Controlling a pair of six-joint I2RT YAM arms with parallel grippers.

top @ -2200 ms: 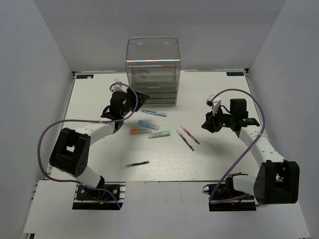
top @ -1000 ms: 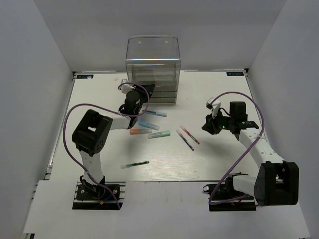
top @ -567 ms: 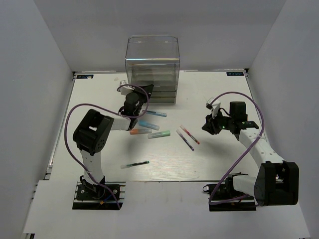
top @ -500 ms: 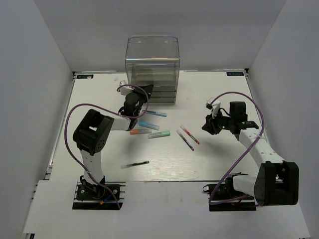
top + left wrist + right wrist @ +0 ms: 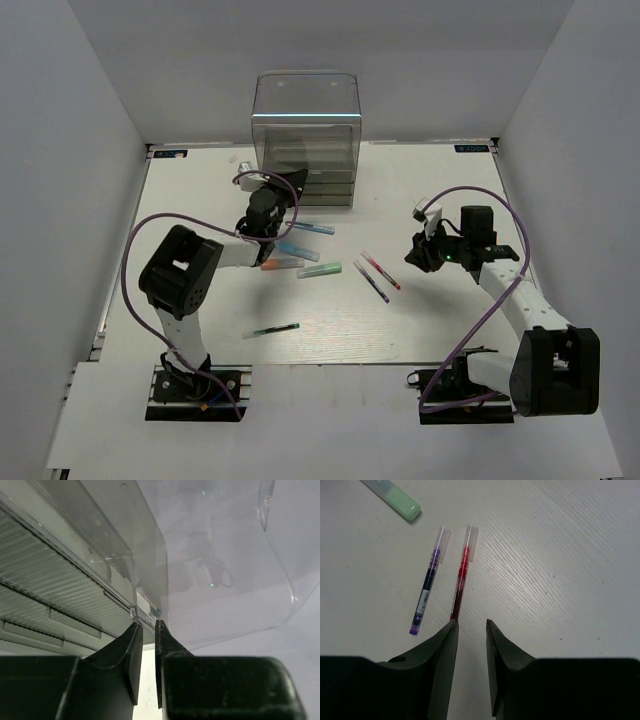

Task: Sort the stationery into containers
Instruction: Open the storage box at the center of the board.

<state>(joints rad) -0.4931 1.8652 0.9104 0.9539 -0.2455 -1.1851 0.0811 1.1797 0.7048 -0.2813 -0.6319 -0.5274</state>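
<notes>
Over the table, top view: left gripper [image 5: 292,183] sits at the lower left front of the drawer unit [image 5: 305,130], at the far end of the table [image 5: 190,300]. All the stationery lies loose in front of the unit:
- blue pen [image 5: 312,228]
- light blue marker [image 5: 298,251]
- orange marker [image 5: 280,264]
- mint marker [image 5: 320,270]
- red pen [image 5: 381,270]
- purple pen [image 5: 371,282]
- green pen [image 5: 272,329], nearest the arm bases

Nothing is sorted yet. Right gripper [image 5: 412,256] hangs just right of the red pen.

Left wrist view: jaws set nearly together with the thin clear lip of the top compartment's lid at their tips. This reads as a pinch on it, so the step in hand looks like opening the clear lid above the drawers. The pull should run upward along the lid's arc, slowly. The bite is shallow and near a corner, so a skewed tug could slip off or drag the whole unit.

Right wrist view: jaws part-open and empty above the near end of the red pen, with the purple pen just beside it. Best held clear until the lid is open. Then it should straddle the red pen alone.
</notes>
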